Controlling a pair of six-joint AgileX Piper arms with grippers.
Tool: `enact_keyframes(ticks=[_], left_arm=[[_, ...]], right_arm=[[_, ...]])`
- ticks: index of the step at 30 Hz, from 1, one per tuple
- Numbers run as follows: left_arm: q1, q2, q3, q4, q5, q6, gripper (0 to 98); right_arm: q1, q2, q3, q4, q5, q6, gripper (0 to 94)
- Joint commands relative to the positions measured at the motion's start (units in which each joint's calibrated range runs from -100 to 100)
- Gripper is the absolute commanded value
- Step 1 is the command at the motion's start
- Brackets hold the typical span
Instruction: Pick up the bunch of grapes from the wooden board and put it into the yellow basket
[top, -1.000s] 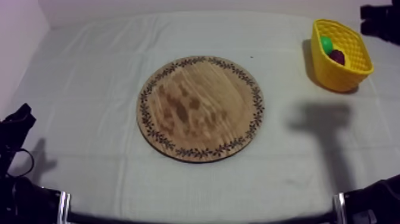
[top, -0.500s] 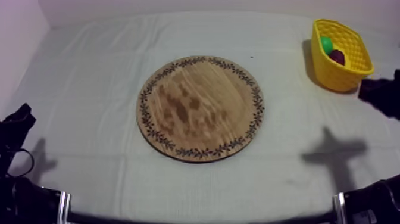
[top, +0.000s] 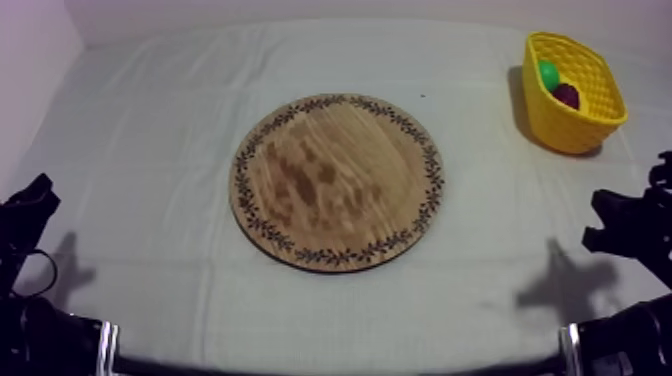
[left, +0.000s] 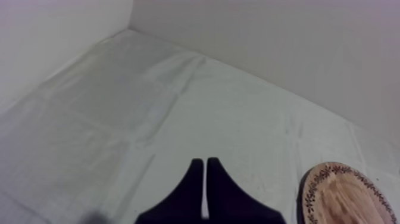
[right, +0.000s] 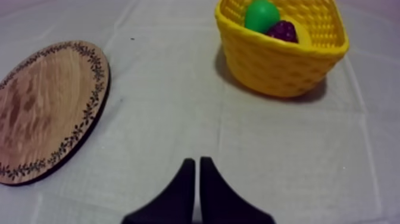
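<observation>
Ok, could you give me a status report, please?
Left gripper shut, empty. Right gripper shut, empty, short of the yellow basket. Bunch of grapes in it, beside a green fruit. Wooden board bare; nothing in the way.

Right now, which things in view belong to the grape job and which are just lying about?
Job: wooden board, bare; yellow basket; bunch of grapes in it; right hand, shut.
Lying about: green fruit in the basket; left hand, shut.

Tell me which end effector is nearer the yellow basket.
Right. The right end effector is a little in front of the yellow basket; the left end effector is far off, beyond the wooden board.
</observation>
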Motion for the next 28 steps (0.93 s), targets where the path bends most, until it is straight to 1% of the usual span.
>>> enact_keyframes(ticks=[1,8,12,28], left_arm=[[0.0,0.0,0.0,0.01,0.0,0.0,0.0],[0.0,0.0,0.0,0.01,0.0,0.0,0.0],[0.0,0.0,0.0,0.01,0.0,0.0,0.0],[0.0,0.0,0.0,0.01,0.0,0.0,0.0]], right_arm=[[-0.2,-1.6,-0.1,-0.1,0.7,0.2,0.2],[0.1,-6.2,0.3,-0.2,-0.2,3.3,0.2],[0.1,-8.0,0.5,-0.2,-0.9,4.4,0.2],[0.1,-9.5,0.6,-0.2,-1.3,4.8,0.2]])
